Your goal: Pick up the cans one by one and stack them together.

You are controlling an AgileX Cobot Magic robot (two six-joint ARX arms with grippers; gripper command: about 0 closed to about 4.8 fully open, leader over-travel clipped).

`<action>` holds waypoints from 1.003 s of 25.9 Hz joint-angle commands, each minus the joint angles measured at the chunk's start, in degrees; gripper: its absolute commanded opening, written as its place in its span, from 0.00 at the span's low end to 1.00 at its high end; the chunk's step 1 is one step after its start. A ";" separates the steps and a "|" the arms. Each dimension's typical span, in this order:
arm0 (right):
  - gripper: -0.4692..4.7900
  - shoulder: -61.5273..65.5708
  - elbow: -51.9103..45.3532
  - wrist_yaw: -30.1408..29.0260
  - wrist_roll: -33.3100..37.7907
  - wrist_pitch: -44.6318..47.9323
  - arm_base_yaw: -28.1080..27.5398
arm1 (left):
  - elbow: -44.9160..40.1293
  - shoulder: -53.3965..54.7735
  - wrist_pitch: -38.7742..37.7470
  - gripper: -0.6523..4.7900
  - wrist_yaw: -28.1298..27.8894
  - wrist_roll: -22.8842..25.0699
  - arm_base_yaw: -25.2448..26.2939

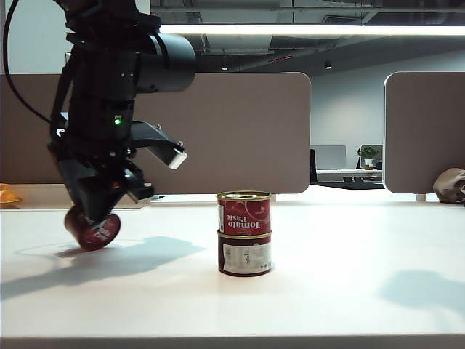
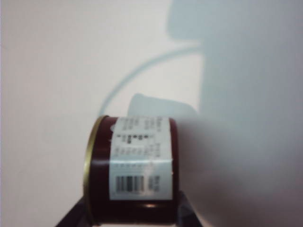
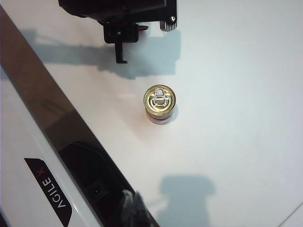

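Two cans stand stacked mid-table: a top can [image 1: 245, 212] with a red Tomato Paste label on a bottom can [image 1: 245, 254] showing its white panel. From above, the stack's gold pull-tab lid [image 3: 160, 100] shows in the right wrist view. My left gripper [image 1: 93, 222] hangs at the left, just above the table, shut on a third can [image 1: 96, 231] that is tilted on its side. In the left wrist view this can [image 2: 135, 165] sits between the dark fingers [image 2: 71, 218], barcode panel facing the camera. My right gripper [image 3: 135, 208] is shut and empty, high above the table and off the exterior view.
The white table [image 1: 349, 291] runs wide to the right of the stack. Beige partition panels [image 1: 240, 131] stand behind its back edge. An orange object [image 1: 7, 195] lies at the far left and a brown bag [image 1: 450, 185] at the far right.
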 commanded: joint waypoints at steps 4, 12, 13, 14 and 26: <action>0.08 -0.20 0.15 -0.22 -1.27 1.27 0.00 | -0.11 -0.04 -2.89 0.27 -5.77 0.11 -0.90; 0.08 -0.20 0.15 -0.22 -1.84 1.31 0.00 | -0.11 0.20 -2.78 0.28 -13.75 -0.46 -0.90; 0.08 -0.20 0.15 -0.22 -1.88 1.33 0.00 | -0.11 0.20 -2.78 0.28 -13.75 -0.63 -0.90; 0.08 -0.20 0.15 -0.22 -1.90 1.33 0.00 | -0.11 0.20 -2.69 0.28 -13.81 -1.20 -0.90; 0.08 -0.20 0.15 -0.22 -1.88 1.36 0.00 | -0.17 2.25 -4.42 0.28 -9.22 -1.75 -2.34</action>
